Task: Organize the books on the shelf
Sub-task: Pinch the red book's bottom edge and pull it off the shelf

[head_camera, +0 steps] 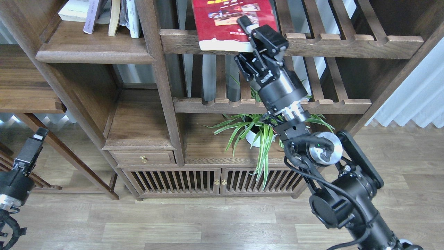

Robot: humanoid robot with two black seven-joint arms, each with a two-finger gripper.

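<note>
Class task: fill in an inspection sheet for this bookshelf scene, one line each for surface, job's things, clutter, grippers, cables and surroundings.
Surface: flat dark-brown wooden plank shelf, upper left, front part bare.
Job's things: dark red paperback book with small photos is held by the right gripper in front of the slatted wooden rack; several pale books stand or lean on the plank shelf.
Clutter: green spider plant in white pot.
Grippers: right gripper has jaws closed on the red book's lower corner; left gripper low, free, jaws unclear.
Cables: black cables along the right arm.
Surroundings: wood-plank floor, white curtain.

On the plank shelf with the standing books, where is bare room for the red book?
Plank shelf: bare along its front and left of the standing books. Crowded at the back. Right gripper holds the red book in front of the slatted rack.
</note>
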